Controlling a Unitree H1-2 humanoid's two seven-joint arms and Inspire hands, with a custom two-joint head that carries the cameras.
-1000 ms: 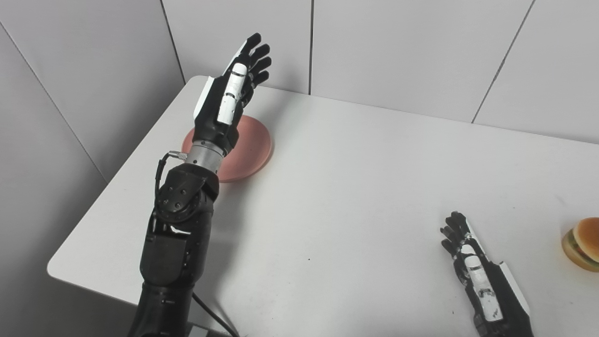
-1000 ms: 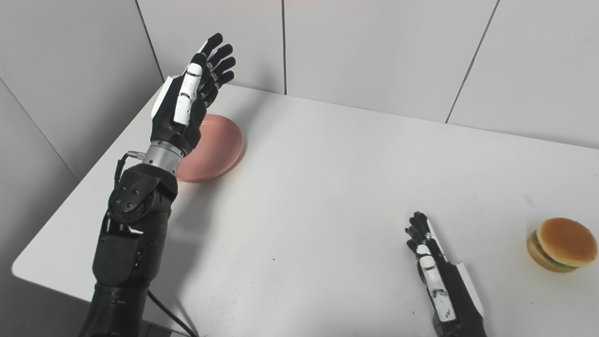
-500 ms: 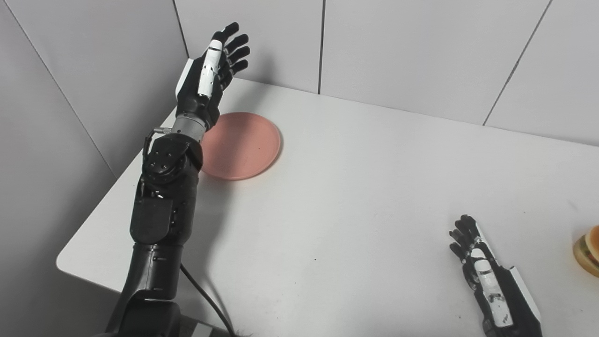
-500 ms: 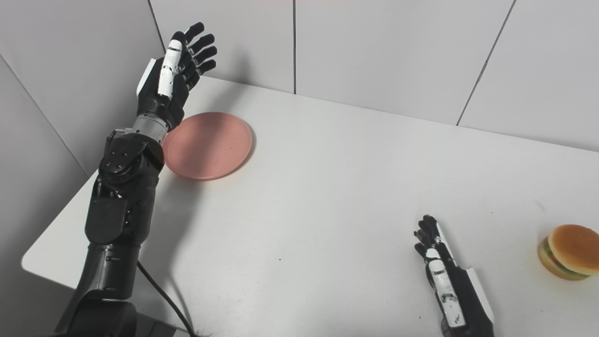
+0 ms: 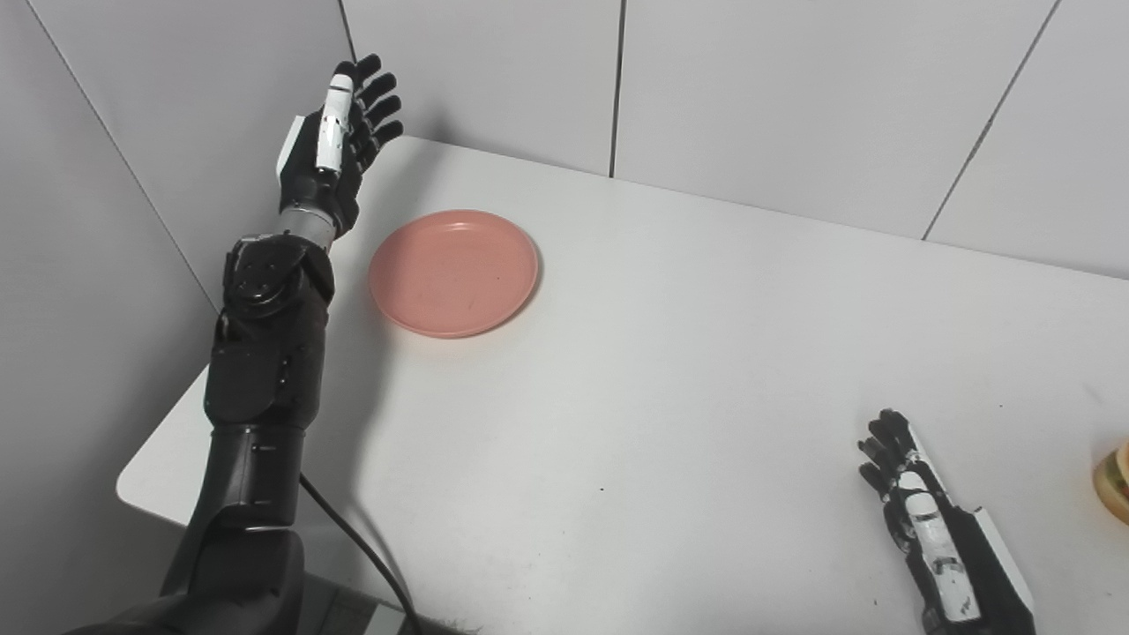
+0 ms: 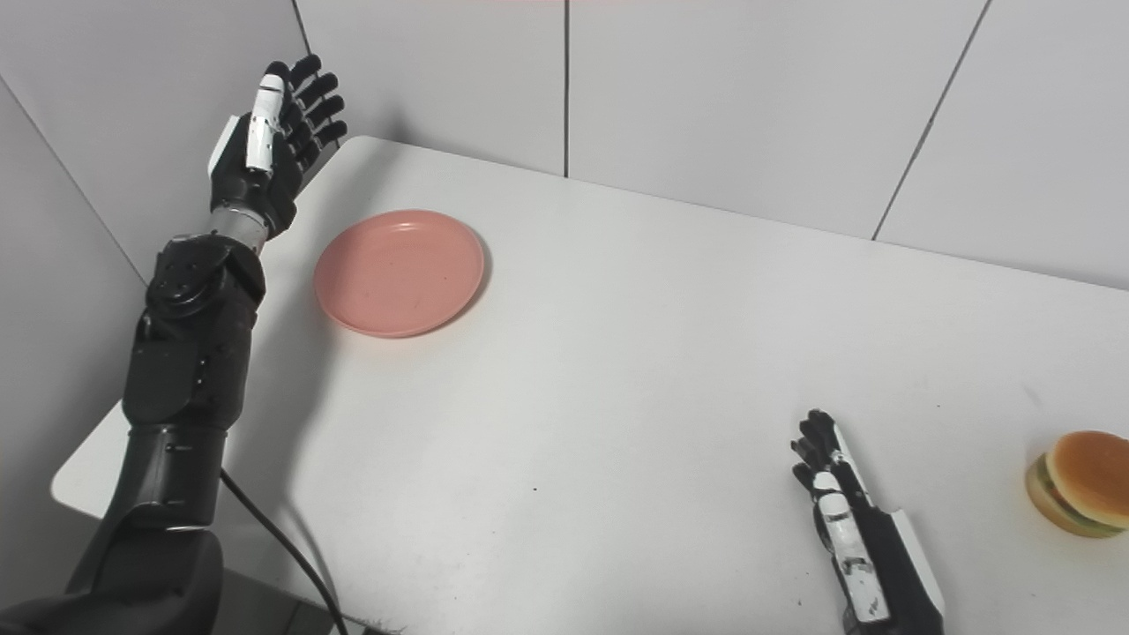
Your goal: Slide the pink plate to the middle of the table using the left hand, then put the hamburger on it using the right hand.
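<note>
Plate (image 5: pixel 453 272) likely light, stiff, slick on desk (image 5: pixel 670 370); push at left rim. Left hand (image 5: pixel 331 150) spread wide, empty, raised beside it. Right hand (image 6: pixel 851 529) flat, fingers extended, empty.

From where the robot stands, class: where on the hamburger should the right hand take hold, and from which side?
Probably around the bun's rounded sides, coming from its left. The hamburger sits upright near the picture's right edge, and the open right hand lies just left of it with bare tabletop between them.

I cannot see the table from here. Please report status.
Left hand open, raised left of plate, not touching. Right hand open, near hamburger, not touching. Nothing between.
</note>
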